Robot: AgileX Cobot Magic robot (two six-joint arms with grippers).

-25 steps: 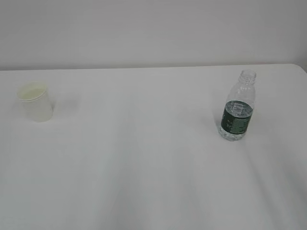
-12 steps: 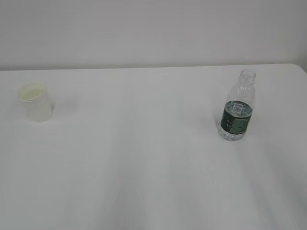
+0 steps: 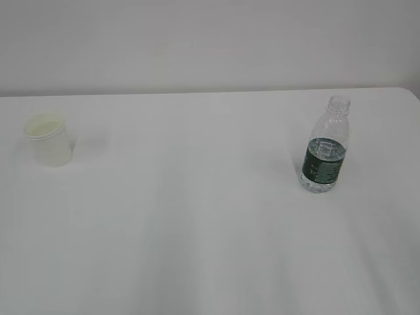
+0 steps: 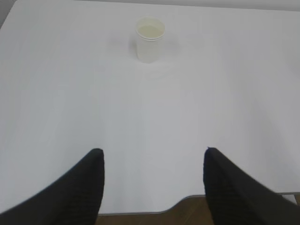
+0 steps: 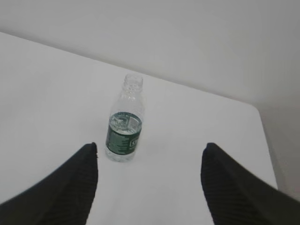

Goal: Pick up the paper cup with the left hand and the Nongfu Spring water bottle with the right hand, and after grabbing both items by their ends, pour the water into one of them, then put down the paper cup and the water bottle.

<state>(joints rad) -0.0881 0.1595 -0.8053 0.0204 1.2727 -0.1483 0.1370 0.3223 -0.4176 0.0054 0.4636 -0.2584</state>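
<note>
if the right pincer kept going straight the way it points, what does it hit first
Probably the Nongfu Spring water bottle, standing upright ahead of the open right pincer, a little left of its centre line. Nothing lies between them; depth is hard to judge.

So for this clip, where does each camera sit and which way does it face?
Exterior: in front of the table, looking down at a slant at cup and bottle; no robot parts show.
Left wrist: on the left arm near the table's front edge, facing the cup; open left gripper frames it.
Right wrist: on the right arm, facing the bottle; open right gripper frames it.
Shared: the exterior shares the cup with the left wrist, the bottle with the right.
</note>
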